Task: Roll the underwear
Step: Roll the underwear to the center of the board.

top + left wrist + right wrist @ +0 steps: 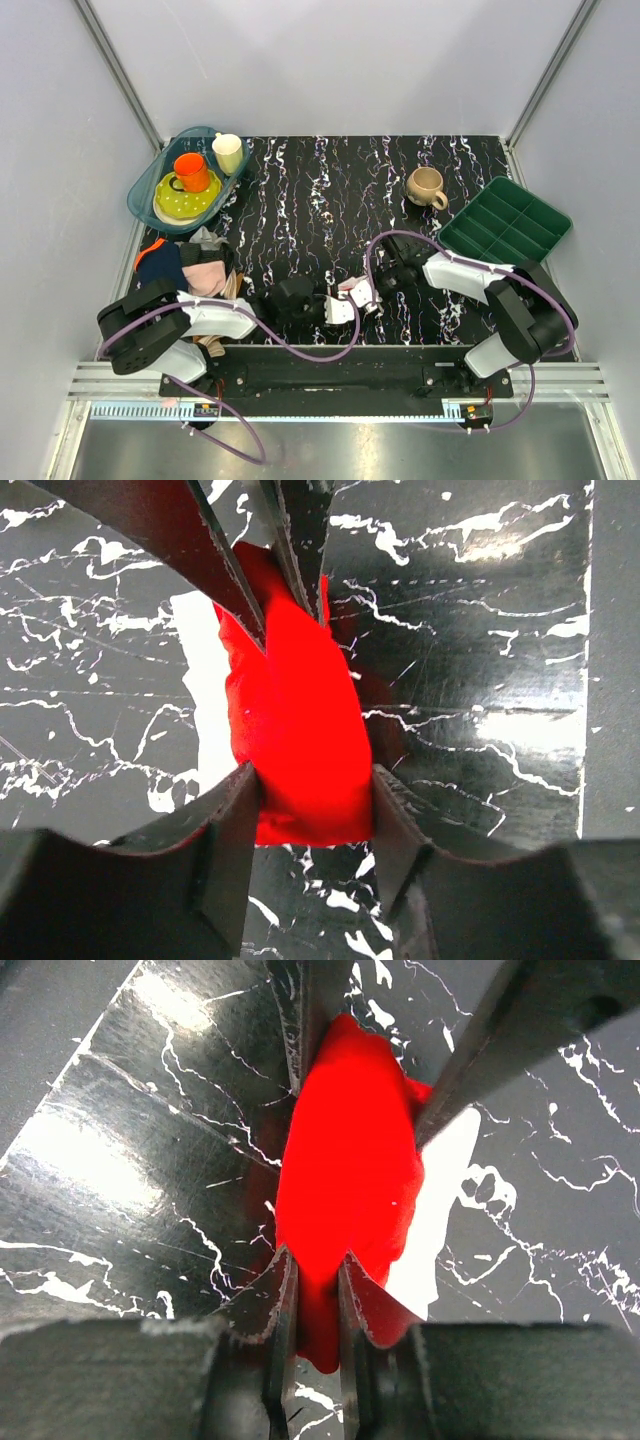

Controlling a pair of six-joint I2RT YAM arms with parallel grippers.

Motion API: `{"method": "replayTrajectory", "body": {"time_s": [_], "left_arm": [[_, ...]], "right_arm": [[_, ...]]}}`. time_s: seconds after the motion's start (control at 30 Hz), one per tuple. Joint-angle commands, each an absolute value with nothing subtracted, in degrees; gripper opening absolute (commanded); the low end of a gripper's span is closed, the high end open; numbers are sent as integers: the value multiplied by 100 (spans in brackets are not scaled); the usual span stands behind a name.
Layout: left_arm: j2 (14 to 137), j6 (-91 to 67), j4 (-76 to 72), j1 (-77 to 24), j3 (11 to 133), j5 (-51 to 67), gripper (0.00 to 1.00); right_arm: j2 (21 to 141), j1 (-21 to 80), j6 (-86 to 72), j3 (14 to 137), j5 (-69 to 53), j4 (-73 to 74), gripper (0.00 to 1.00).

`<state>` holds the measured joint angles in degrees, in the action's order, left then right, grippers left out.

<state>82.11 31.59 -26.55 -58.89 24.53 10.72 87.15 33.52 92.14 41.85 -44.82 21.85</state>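
A: What closes the place in?

B: Plain pale grey walls. The back wall [330, 60] is at 12 o'clock, the left wall [50, 150] at 9 and the right wall [600, 180] at 3. A metal strut [120, 75] runs down the corner at 11, and a second strut [548, 70] runs down the corner at 1.

A: And the furniture?

B: One table [330, 190], its top black with white marble-like veins. It is glossy, and the wrist views show pale glare on it.

A: What's at 6 o'clock?

B: A ribbed aluminium rail [100, 385] lines the table's near edge. Below it lies a brushed steel sheet [400, 450].

A: What about the light?

B: It's soft and even, with faint shadows. No lamp shows.
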Motion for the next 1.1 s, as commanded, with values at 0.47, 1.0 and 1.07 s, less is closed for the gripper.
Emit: {"method": "replayTrajectory", "body": {"time_s": [0.47,1.0,1.07], "left_arm": [[9209,1855,-644,-4580,4182,3242,0],[11337,308,633,-3208,5739,5123,0],[11495,159,607,-3112,5774,5194,0]], "right_arm": [[8332,3041,8421,4104,-5387,2048,50],[7717,2014,7104,4552,-6090,2698,71],[7752,1908,6874,4727,-6108,2698,71]]}}
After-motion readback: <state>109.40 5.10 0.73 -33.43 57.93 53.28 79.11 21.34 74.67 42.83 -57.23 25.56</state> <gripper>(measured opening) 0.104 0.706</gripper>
